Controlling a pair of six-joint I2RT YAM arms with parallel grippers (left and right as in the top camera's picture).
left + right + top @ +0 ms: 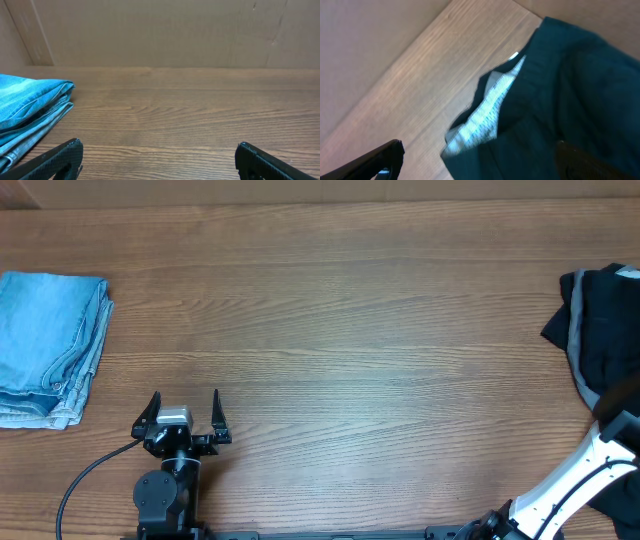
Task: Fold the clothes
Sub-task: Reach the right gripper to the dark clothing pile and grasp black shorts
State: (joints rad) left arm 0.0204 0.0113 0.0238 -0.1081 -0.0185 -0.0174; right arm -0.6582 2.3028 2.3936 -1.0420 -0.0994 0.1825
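Against the left edge of the counter [350, 300], denim [50, 340] lies folded; the shirt [600, 330] at right is crumpled. Left claw [185, 398] and right claw [479, 147] gape empty.

Light-blue denim piece [50, 345] is seen folded into a flat, layered stack at the left edge of the table [350, 330], about mid-depth, with the stacked edges exposed along its right and near sides. Black garment [605, 330] is seen unfolded and bunched at the table's right edge, partly cut off by the frame, with a grey band [575, 320] showing along its left border. In the right wrist view a pale, finely patterned inner layer [485, 117] is exposed at a fold in the dark fabric.
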